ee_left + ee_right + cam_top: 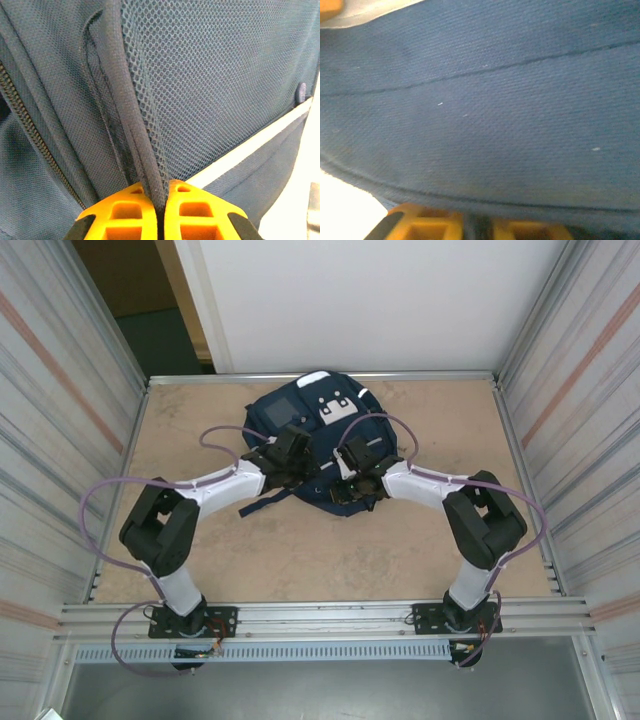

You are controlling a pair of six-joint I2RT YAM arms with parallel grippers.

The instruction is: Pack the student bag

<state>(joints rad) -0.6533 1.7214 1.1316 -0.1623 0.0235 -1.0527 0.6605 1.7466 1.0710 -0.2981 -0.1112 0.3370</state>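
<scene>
The student bag (322, 440) is lying flat on the far middle of the plywood table (300, 550), and both arms are reaching in over its near half, one from each side.

The left gripper (161, 212) is clenching the bag: its orange fingers (125, 215) are pressing together on the dark bound edge (132, 110) of a mesh panel (215, 75), with the fabric rising as a ridge out of the pinch. A zipper (22, 120) is running along the left of that ridge and a white stripe (245, 150) is crossing low on the right. The pinch is probably meant to lift one side of an opening so that the bag can be spread for packing.

The right gripper (477, 227) is sitting right against the bag, just to the right of the left gripper, with plain navy cloth draping across just above its orange fingers. The fingers are standing close together, but the cloth is hiding their tips, so I cannot tell whether they are gripping a fold or only resting under it. Its placement beside the left gripper suggests it is going for the other side of the same opening.

So the bag is lying directly under the two grippers, touching both. Packing itself looks not yet begun.
</scene>
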